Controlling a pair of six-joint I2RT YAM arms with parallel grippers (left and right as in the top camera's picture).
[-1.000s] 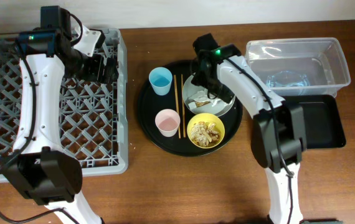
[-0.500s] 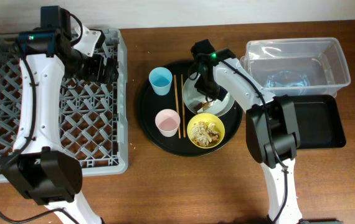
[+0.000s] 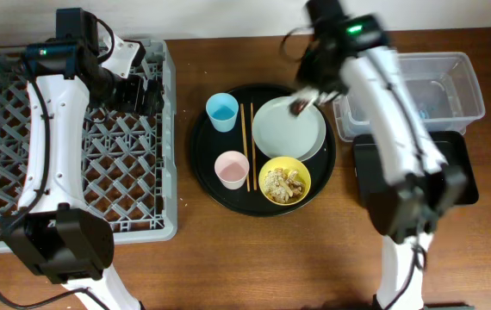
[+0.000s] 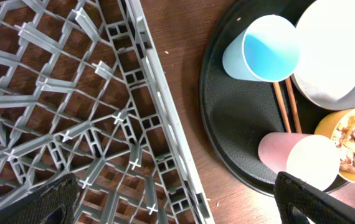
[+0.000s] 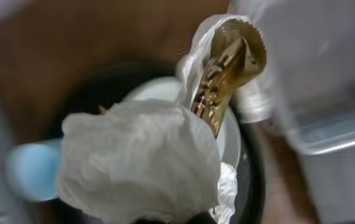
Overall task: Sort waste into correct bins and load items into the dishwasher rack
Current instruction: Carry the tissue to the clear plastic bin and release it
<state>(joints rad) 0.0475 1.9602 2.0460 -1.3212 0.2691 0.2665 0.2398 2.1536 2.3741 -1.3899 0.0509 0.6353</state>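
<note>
My right gripper [image 5: 177,219] is shut on the waste, a crumpled white napkin [image 5: 139,163] with a brownish wrapper [image 5: 228,61] sticking out. It hangs above the right edge of the pale plate [image 3: 287,129], close to the clear tub [image 3: 418,84]. The napkin hides the fingers. In the overhead view that gripper [image 3: 319,80] is raised and blurred. The plate is bare. The yellow bowl [image 3: 284,181] holds brown scraps. A blue cup [image 3: 221,111], a pink cup [image 3: 231,168] and chopsticks [image 3: 247,145] lie on the round black tray [image 3: 201,146]. My left gripper [image 4: 177,206] stands open over the dishwasher rack [image 3: 56,172], right edge.
The shallow black tray [image 3: 448,168] lies in front of the clear tub, partly covered by my right arm. The rack wall [image 4: 165,118] runs close to the round tray's left rim. Bare wooden table shows along the front edge.
My right gripper shut on the napkin and wrapper on the plate, then lifted them up and to the right towards the clear tub. The plate is now bare. The left arm has not moved.
</note>
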